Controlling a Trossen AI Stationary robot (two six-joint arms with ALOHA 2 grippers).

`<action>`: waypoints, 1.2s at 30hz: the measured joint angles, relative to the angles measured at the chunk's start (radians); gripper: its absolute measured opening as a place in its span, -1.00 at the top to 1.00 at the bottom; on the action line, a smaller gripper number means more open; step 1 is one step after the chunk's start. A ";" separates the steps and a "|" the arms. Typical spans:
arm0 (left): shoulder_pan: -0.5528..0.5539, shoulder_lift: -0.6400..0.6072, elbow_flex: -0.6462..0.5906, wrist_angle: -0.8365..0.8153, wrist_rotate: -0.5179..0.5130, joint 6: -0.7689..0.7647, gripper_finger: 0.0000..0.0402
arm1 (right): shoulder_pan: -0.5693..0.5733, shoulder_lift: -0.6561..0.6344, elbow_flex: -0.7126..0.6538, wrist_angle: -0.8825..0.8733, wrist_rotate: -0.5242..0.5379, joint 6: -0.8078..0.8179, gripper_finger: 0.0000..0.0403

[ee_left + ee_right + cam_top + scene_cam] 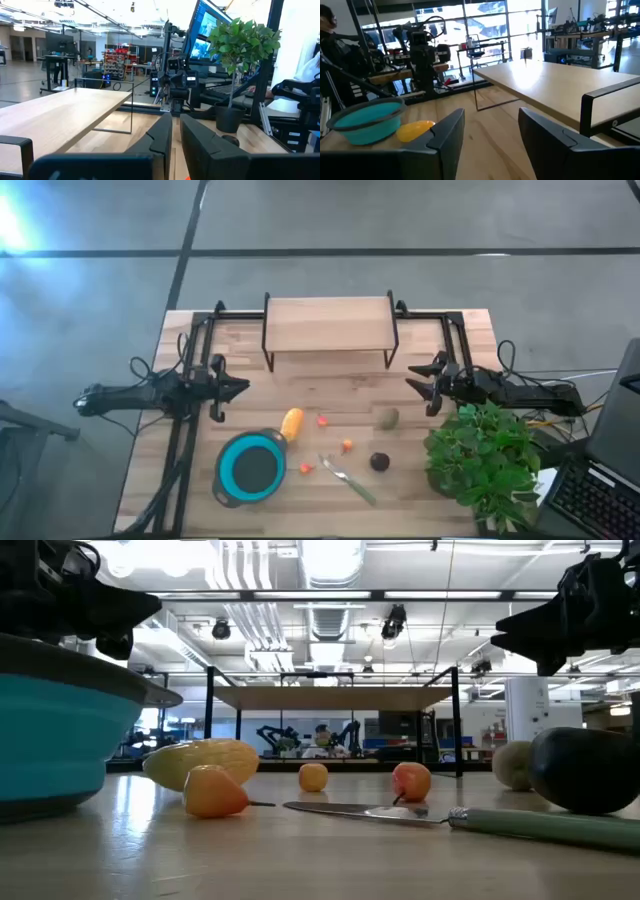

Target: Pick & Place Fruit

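Observation:
The fruit lies on the wooden table between both arms: an elongated orange-yellow piece (291, 422) beside the bowl, an olive-green oval (387, 418), a dark round one (380, 462) and three tiny red-orange pieces (323, 420), (347, 445), (306, 468). All rest on the tabletop. My left gripper (240, 389) hovers at the table's left, fingers level and nearly together (176, 131), with nothing between them. My right gripper (418, 385) hovers at the right, open (491, 125) and empty, pointing level toward the left arm.
A blue bowl with a grey rim (250, 468) stands near the front edge, left of centre. A green-handled utensil (348, 478) lies right of it. A low wooden shelf on black legs (328, 325) stands at the back. A potted plant (485, 455) fills the front right corner.

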 joint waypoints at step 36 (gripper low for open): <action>0.000 0.000 0.000 0.000 0.000 0.000 0.78 | 0.000 0.000 0.000 0.000 0.000 0.000 0.36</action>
